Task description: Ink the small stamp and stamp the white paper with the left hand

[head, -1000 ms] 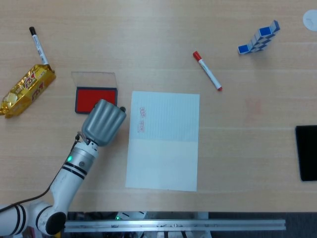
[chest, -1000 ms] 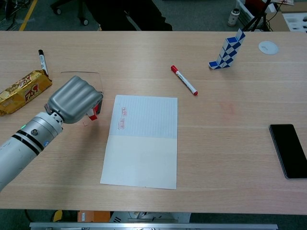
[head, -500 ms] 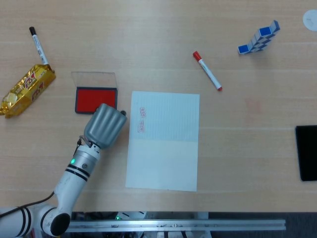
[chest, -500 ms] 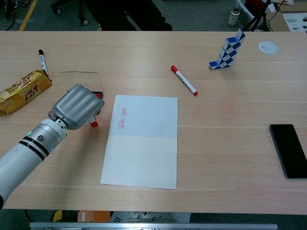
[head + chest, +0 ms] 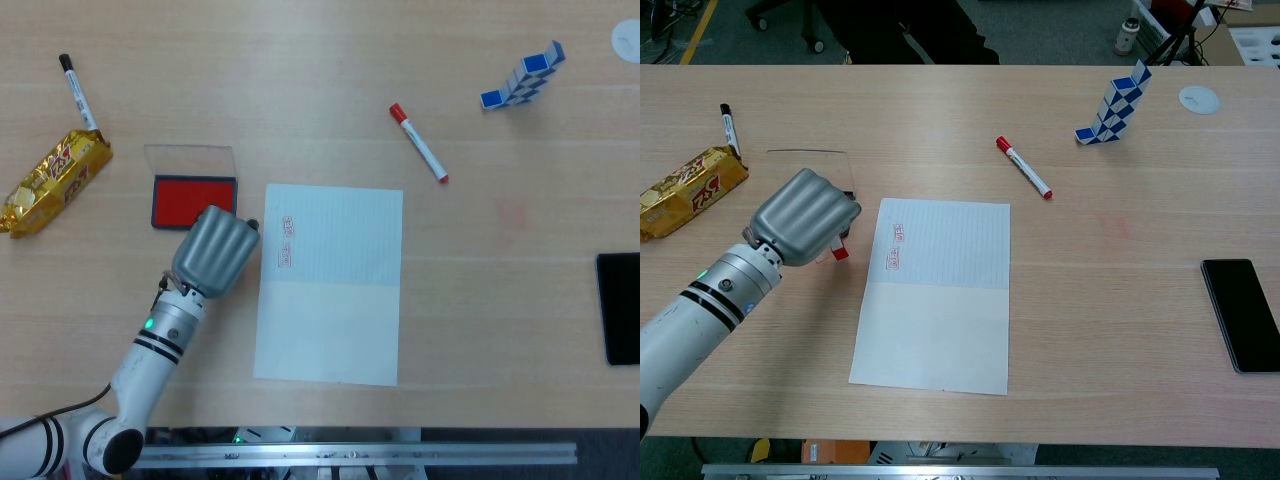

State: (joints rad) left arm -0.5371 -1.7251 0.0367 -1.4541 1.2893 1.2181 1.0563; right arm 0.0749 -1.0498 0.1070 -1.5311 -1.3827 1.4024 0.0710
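Stamp held just short of the paper

Paper (image 5: 330, 285) lies nearest on the desk (image 5: 300, 90), a white sheet with its long side running away from the robot. Two small red marks (image 5: 895, 246) already sit near its far left corner, so some stamping looks done; whether more is wanted cannot be read from the task alone.

Just left of the sheet's far edge sits low the left hand (image 5: 214, 250), its fingers curled down over something small. In the chest view a red-tipped piece, most likely the small stamp (image 5: 839, 250), pokes out below the fingers, so the hand seems closed around the stamp. It sits between the paper and the ink pad (image 5: 194, 200), close to both, touching neither as far as the views show. Whether the stamp face is freshly inked is hidden.

Next out, the ink pad lies open, its red bed showing, with its clear lid (image 5: 189, 158) just beyond. A judgement: inking appears over, and the press onto the paper is what remains, then setting the stamp down.

Farther off lie a gold snack wrapper (image 5: 55, 182), a black marker (image 5: 78, 92), a red marker (image 5: 418, 142), a blue-and-white block puzzle (image 5: 522, 77) and a dark phone (image 5: 1242, 314) at the right edge. The right hand is not seen.
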